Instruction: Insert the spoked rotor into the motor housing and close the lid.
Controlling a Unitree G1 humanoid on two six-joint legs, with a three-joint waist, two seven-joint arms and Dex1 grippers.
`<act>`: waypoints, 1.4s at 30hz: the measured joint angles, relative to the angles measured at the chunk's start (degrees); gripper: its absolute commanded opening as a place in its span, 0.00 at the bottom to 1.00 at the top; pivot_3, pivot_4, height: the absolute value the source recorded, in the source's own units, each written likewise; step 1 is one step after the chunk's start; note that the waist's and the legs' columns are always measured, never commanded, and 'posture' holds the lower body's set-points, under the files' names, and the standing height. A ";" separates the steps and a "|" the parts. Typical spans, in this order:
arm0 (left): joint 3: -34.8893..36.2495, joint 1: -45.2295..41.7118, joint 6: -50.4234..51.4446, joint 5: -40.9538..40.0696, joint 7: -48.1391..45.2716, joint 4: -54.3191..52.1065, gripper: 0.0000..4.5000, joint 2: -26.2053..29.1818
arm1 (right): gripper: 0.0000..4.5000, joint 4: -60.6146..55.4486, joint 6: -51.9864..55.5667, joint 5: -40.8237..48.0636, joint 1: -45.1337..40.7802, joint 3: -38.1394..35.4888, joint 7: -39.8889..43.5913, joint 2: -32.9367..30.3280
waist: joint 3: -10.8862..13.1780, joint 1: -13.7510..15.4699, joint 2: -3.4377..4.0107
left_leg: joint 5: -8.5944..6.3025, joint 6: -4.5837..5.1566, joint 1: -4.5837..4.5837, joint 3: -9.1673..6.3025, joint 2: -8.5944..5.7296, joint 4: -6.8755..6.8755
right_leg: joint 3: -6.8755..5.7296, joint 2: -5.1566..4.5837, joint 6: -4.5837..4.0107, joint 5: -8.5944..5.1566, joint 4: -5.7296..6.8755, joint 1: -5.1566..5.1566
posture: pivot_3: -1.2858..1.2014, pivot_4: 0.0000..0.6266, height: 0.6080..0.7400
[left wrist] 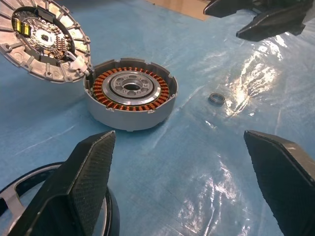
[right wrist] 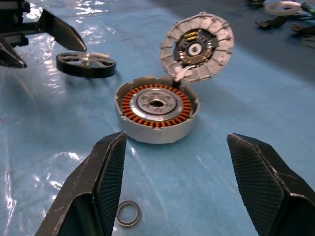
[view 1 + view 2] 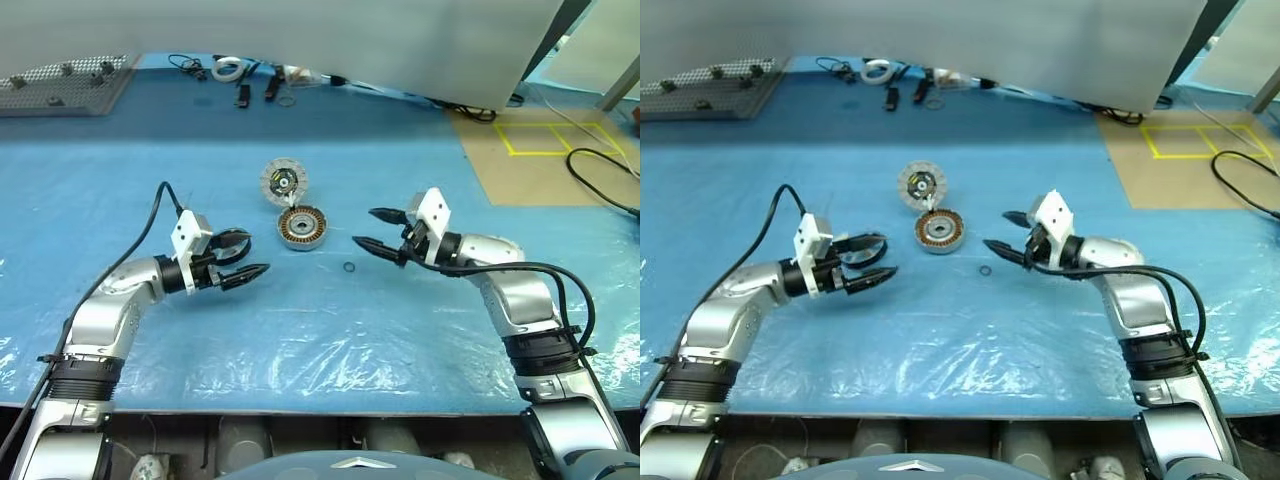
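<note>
Left gripper (image 3: 243, 254) spread, rotor (image 2: 86, 64) lying at its fingertips (not pinched). Right gripper (image 3: 375, 229) spread, empty; housing (image 3: 301, 227) between the 2, lid (image 3: 283, 181) tilted open.

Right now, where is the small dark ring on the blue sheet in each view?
Left eye view: small ring, right of the motor housing, toward the right gripper.
Right eye view: same place.
Left wrist view: beyond the housing's side.
Right wrist view: beside the near finger.
Shared landmark: the housing.

Head views look down from afar; both wrist views closely share the motor housing (image 1: 130, 101).
</note>
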 measured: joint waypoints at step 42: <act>-0.03 2.90 -5.07 2.20 4.99 -0.05 0.98 -4.25 | 0.76 1.72 -1.87 -1.99 0.84 1.33 0.42 -0.30 | 0.00 -0.27 0.00 | 0.00 0.00 0.00 0.02 0.00 -0.01 | 0.01 -0.05 -0.01 0.00 -0.01 0.00 | 0.52 0.24 1.00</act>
